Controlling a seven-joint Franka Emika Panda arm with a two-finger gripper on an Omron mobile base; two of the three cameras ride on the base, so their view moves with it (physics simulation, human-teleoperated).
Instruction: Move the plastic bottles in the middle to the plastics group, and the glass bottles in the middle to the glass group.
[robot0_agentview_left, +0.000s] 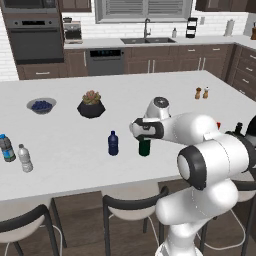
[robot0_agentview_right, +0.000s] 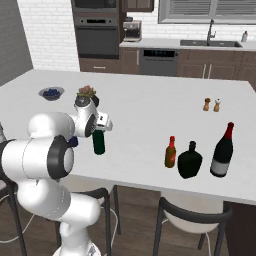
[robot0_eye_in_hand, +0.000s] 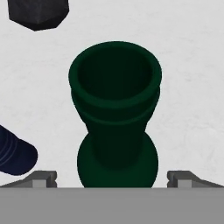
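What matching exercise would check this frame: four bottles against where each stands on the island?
Things:
1. dark green bottle
2. dark blue bottle
3. amber bottle
4. blue-label water bottle

Places:
A. beside the squat black bottle
B. directly under the end effector, between its spread fingertips
C. far left, next to the grey-capped clear bottle
D. just left of the green bottle, mid-counter

Pairs: 1-B, 2-D, 3-A, 4-C
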